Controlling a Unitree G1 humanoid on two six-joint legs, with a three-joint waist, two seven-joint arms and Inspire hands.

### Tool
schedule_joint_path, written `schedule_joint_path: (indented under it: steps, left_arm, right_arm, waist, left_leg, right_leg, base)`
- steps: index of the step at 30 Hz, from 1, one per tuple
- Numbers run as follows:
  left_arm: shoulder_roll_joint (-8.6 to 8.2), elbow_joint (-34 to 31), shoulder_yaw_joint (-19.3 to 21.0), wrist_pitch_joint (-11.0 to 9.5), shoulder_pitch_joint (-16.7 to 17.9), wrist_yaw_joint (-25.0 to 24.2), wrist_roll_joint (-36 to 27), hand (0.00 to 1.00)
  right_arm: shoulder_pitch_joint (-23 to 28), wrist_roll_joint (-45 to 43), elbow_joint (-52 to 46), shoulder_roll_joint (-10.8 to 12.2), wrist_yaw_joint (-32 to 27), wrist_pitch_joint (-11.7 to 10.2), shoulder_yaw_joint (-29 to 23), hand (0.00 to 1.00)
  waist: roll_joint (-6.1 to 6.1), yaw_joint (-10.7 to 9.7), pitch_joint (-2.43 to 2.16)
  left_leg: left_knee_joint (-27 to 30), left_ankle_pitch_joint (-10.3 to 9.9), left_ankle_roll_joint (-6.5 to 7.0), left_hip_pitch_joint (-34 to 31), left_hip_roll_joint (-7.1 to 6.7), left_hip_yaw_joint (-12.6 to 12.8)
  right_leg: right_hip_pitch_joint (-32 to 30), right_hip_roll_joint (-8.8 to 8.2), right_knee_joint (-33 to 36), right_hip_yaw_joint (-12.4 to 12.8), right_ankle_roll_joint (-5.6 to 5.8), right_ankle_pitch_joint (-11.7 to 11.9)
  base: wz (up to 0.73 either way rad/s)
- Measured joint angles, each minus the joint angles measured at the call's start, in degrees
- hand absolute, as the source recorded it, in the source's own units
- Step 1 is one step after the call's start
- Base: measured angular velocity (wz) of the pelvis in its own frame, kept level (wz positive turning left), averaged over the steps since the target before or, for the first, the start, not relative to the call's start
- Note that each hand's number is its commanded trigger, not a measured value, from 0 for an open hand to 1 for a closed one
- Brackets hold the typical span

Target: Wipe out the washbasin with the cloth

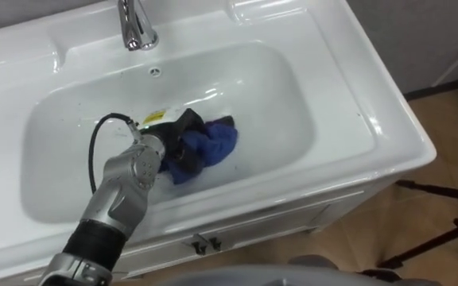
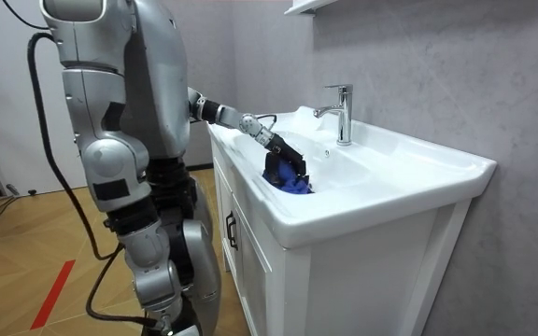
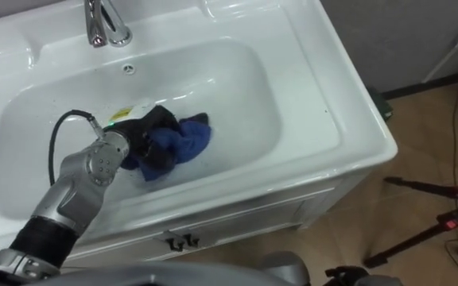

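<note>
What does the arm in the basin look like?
Left arm: silver cylindrical forearm with a black band near the elbow and a round silver wrist housing. A black cable loops alongside to the wrist. The robot hand is black, with a white-and-yellow tag at its back.

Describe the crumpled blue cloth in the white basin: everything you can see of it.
The crumpled blue cloth looks like soft fabric, bunched into a wrinkled lump rather than spread flat, with darker folds among brighter blue ones. It lies on the bottom of the white ceramic basin, near the middle, on the near side of the chrome tap. The robot's black left hand is on its left part, fingers curled into the folds, and hides some of it.
</note>
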Motion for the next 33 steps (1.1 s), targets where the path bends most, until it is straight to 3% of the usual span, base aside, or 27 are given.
schedule_joint_path:
  steps: [4, 10, 18, 26, 33]
  left_arm:
    - [-0.98, -0.34, -1.60, 0.01, -1.59, -1.85, 0.11, 1.00]
    - [-0.81, -4.40, -4.64, -0.04, -2.13, -3.23, 0.03, 1.00]
    - [-0.92, -5.24, -4.73, -1.43, -2.38, -3.34, 0.00, 1.00]
    - [-0.99, -5.28, -4.56, -1.47, -2.47, -3.29, -1.29, 1.00]
    - [-0.99, -5.26, -4.11, -1.33, -2.62, -3.27, 1.06, 1.00]
  right_arm:
    - [-0.14, 0.34, 0.30, 0.02, -0.45, 0.03, 0.36, 0.00]
    - [-0.21, 0.38, 0.33, 0.04, -0.47, -0.09, 0.48, 0.00]
    - [-0.16, 0.26, 0.92, 0.04, -0.71, -0.68, 0.40, 0.00]
    - [-0.20, 0.25, 2.42, 0.07, -1.74, -0.94, 0.39, 0.00]
    - [0.04, -0.10, 2.33, 0.44, -1.69, -0.41, 0.46, 0.00]
  waist:
    - [0.12, -0.01, 0.09]
    - [0.18, -1.06, 0.16]
    - [-0.19, -1.28, 0.58]
    - [-0.22, -1.64, 0.59]
    - [-0.99, -2.40, 0.57]
  left_leg:
    - [-0.03, 0.00, 0.01, -0.02, 0.08, 0.22]
    - [-0.03, 0.00, 0.01, 0.05, -0.01, 0.86]
    - [-0.13, 0.00, 0.01, 0.38, 0.10, 1.14]
    - [-0.13, 0.00, 0.01, 0.41, 0.13, 1.39]
    - [0.03, 0.00, 0.01, 0.80, 0.35, 2.79]
  right_leg:
    - [-0.05, 0.17, -0.77, 0.51, 0.08, 0.07]
    - [-0.30, 0.02, -0.50, 1.13, 0.13, 0.34]
    - [0.01, 0.15, -0.83, 1.36, 0.03, 0.41]
    - [-0.01, 0.15, -0.71, 1.43, 0.03, 0.41]
    - [-0.15, 0.23, -0.84, 2.38, 0.03, 0.39]
  base:
    - [-0.01]
    - [-0.07]
    - [-0.02]
    - [0.00]
    - [-0.05]
